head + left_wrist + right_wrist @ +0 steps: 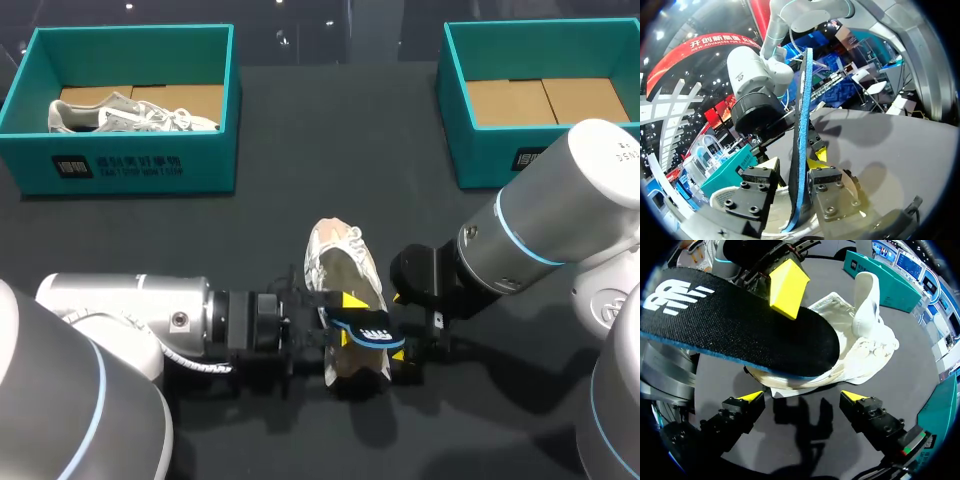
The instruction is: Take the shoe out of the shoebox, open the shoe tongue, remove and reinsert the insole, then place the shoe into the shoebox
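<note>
A pale mesh shoe (338,262) lies on the black table, toe pointing to the back; the right wrist view shows its tongue (866,295) lifted. The black insole (367,329) with a blue underside hangs over the shoe's heel end. It stands edge-on between the fingers of my left gripper (792,170) (346,320), resting against one finger (826,192) with a small gap at the other, so this gripper is open. My right gripper (400,327) (802,397) is wide open just right of the heel, under the insole (740,320), with nothing between its fingers.
A teal shoebox (130,165) at the back left holds a second pale shoe (125,115). Another teal box (480,150) at the back right shows only its cardboard floor. Both arms crowd the table's front middle.
</note>
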Robot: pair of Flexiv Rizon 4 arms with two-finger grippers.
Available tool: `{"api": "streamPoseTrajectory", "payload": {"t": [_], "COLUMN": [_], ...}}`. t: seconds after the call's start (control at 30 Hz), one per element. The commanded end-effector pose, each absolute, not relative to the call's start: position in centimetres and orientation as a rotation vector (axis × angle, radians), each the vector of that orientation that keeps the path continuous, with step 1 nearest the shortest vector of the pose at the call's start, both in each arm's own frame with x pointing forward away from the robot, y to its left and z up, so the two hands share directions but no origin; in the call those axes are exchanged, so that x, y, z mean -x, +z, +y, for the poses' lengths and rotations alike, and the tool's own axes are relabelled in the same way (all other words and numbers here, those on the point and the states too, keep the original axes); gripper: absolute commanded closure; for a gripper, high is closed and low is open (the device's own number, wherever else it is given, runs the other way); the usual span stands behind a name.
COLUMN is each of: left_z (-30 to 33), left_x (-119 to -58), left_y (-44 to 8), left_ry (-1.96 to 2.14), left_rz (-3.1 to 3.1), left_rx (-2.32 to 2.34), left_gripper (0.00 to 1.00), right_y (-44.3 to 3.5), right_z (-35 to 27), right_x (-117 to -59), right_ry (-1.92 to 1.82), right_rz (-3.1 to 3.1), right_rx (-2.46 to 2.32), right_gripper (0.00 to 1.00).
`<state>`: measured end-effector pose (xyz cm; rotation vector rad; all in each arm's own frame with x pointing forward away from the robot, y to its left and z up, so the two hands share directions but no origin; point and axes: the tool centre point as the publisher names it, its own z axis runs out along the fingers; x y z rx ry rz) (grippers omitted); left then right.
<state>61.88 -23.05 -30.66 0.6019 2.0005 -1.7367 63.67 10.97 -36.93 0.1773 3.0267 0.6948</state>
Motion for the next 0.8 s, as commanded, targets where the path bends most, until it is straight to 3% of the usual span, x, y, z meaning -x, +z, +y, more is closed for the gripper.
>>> {"api": "streamPoseTrajectory", "payload": {"t": [0.03,0.07,0.8], "left_z": [-23.5,-23.6,-23.0], "left_x": [-61.6,-61.6,-64.9], "left_y": [-30.6,-30.7,-34.7], "left_ry": [-1.728,-1.721,-1.626], "left_rz": [2.005,2.003,2.055], "left_rx": [-0.607,-0.613,-0.596], "left_gripper": [0.87,1.00,1.00], "right_y": [-36.9,-36.9,-36.9], "right_z": [10.9,10.9,10.9], "right_x": [-63.5,-63.5,-63.5], "right_ry": [0.695,0.695,0.695], "right_rz": [3.025,3.025,3.025], "right_rx": [-0.178,-0.178,-0.178], "right_gripper": [0.00,0.00,0.00]}}
